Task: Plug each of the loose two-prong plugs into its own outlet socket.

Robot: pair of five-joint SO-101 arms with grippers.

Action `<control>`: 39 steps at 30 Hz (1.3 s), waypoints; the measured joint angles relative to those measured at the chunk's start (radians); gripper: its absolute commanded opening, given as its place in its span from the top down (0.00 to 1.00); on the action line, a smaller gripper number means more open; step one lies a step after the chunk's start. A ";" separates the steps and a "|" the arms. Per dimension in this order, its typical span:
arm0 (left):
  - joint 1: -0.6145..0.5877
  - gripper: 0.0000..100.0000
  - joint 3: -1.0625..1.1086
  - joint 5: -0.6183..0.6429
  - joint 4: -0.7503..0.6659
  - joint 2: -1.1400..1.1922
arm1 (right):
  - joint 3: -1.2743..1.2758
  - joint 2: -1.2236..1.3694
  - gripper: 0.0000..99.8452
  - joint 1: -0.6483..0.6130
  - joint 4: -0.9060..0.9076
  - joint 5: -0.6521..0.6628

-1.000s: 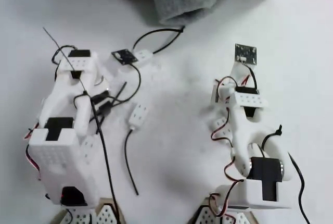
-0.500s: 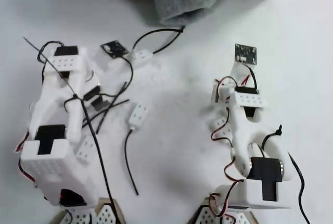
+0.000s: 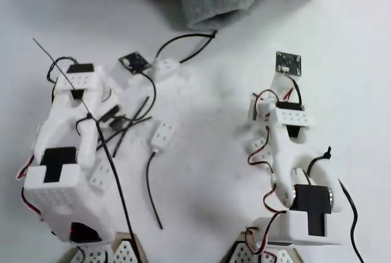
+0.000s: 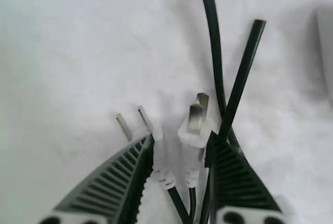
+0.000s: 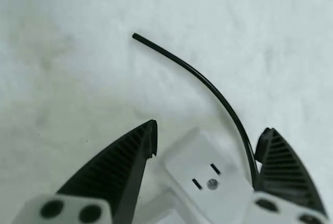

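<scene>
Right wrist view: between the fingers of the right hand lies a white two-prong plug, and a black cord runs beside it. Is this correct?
Not quite. Between the fingers of the right hand lies a white outlet socket with two slots, not a two-prong plug; the right wrist view shows it. The black cord does run beside it.

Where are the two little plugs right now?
In the left wrist view, both plugs sit side by side, between the parted fingers of the left gripper, beside black cords over the white table.
</scene>
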 measured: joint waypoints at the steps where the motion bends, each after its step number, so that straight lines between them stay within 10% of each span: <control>1: 0.000 0.82 0.000 0.000 -0.003 0.000 | 0.000 0.000 0.69 0.000 0.000 0.000; 39: 0.021 0.87 0.003 0.000 0.060 0.002 | 0.000 0.000 0.69 0.000 0.000 0.000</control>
